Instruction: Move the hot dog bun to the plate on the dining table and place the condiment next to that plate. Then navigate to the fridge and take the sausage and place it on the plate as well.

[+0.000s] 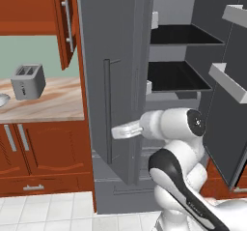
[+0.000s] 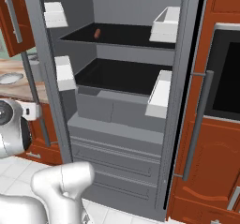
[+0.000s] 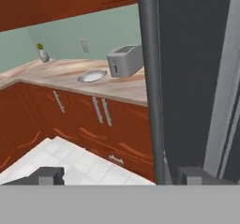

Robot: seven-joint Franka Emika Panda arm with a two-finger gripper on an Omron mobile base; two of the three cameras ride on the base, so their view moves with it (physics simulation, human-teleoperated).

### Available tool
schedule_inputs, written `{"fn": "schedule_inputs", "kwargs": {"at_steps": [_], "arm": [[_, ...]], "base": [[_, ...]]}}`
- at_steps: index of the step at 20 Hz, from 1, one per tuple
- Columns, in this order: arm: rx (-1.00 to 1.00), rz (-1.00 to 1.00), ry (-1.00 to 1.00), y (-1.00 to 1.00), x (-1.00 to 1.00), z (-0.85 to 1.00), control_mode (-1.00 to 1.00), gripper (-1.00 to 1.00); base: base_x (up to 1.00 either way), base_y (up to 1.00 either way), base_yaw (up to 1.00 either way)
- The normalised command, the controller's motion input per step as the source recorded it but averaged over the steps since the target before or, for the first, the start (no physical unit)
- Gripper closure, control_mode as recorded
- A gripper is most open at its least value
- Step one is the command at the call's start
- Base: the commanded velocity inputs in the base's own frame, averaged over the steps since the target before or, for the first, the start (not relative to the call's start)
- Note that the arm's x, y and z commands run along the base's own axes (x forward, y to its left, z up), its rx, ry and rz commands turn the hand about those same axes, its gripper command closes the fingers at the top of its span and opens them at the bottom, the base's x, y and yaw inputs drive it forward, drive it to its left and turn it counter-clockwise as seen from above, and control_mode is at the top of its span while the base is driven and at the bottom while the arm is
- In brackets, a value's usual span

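The sausage [image 2: 97,33] lies on the fridge's [image 2: 123,101] top shelf, about halfway back and toward the left side, a short red-brown cylinder against the flat black shelf surface. It lies there alone, with nothing touching it, so a reach in from the front looks unobstructed.

Both fridge doors stand swung wide, which is why the dark interior, the two black shelves and the grey drawers below are exposed. White rectangular bins [image 2: 165,24] hang on the inner faces of the doors at two heights, boxy and matte.

The end effector [image 3: 119,176] is released, its two small dark tips spread well apart. The thin grey bar handle [image 3: 151,78] of the left door runs up between them, nearer the right tip, and nothing is gripped. I judge it has just let go of the handle once the door was open, and that the next move is to pull clear and swing round into the cavity toward the top shelf.

Left of the fridge runs a desk [image 1: 48,102] with a beige, brown-veined marble top over glossy red-brown wooden cabinets. A brushed metal toaster [image 1: 28,81] stands on it, blocky with rounded corners. The floor is pale square tile.
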Motion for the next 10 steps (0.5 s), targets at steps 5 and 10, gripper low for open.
{"fn": "schedule_inputs", "kwargs": {"at_steps": [5,10], "arm": [[0.00,-0.21,0.02,-1.00,0.21,0.02,-1.00,-1.00],[0.00,-0.15,0.09,-1.00,0.53,-0.03,-1.00,-1.00]], "base": [[0.00,0.00,0.00],[0.00,0.00,0.00]]}}
